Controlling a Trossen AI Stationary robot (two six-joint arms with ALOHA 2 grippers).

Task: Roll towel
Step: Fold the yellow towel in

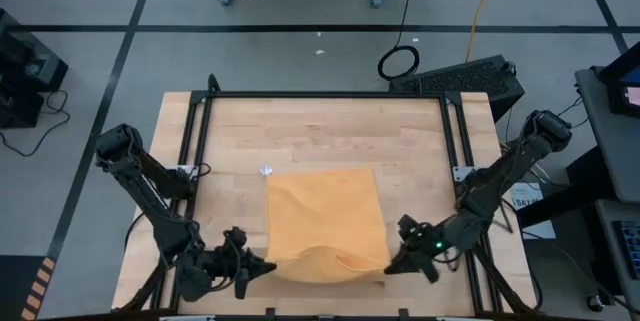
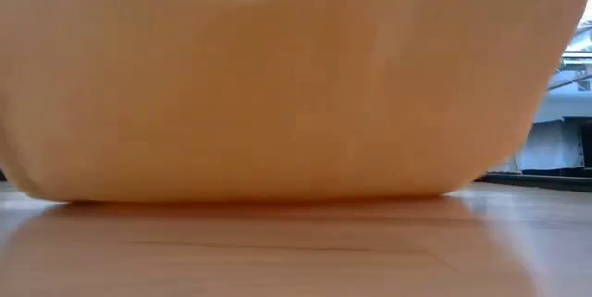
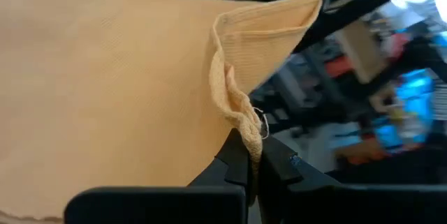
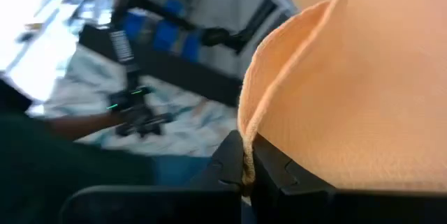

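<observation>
The mustard-yellow towel (image 1: 325, 216) lies spread on the wooden table (image 1: 320, 131), its far part flat and its near edge (image 1: 325, 261) raised off the wood. My left gripper (image 1: 262, 269) is at the near left corner and is shut on it. My right gripper (image 1: 392, 263) is at the near right corner, also shut on the cloth. In the low view the towel (image 2: 277, 84) fills most of the picture as a hanging sheet whose bottom meets the table (image 2: 277, 251). A small white bit (image 1: 266, 171) shows by the towel's far left corner. My left gripper pinches the towel's near left corner (image 3: 246, 123) between its two fingers (image 3: 230, 161), coming in roughly level from the table's left. The cloth is bunched into folds at the pinch. The corner is lifted clear and the towel (image 3: 105, 77) spreads away from it. My right gripper pinches the towel's near right corner at its hemmed edge (image 4: 246, 130) between its two fingers (image 4: 276, 165), coming in roughly level from the table's right. The corner is lifted clear, and the cloth (image 4: 349, 77) runs away from the fingers in a smooth sheet.
A black metal frame (image 1: 330, 94) runs around the tabletop. Bare wood lies beyond the towel's far edge and on either side of it. A black device (image 1: 470, 76) sits off the table's far right corner.
</observation>
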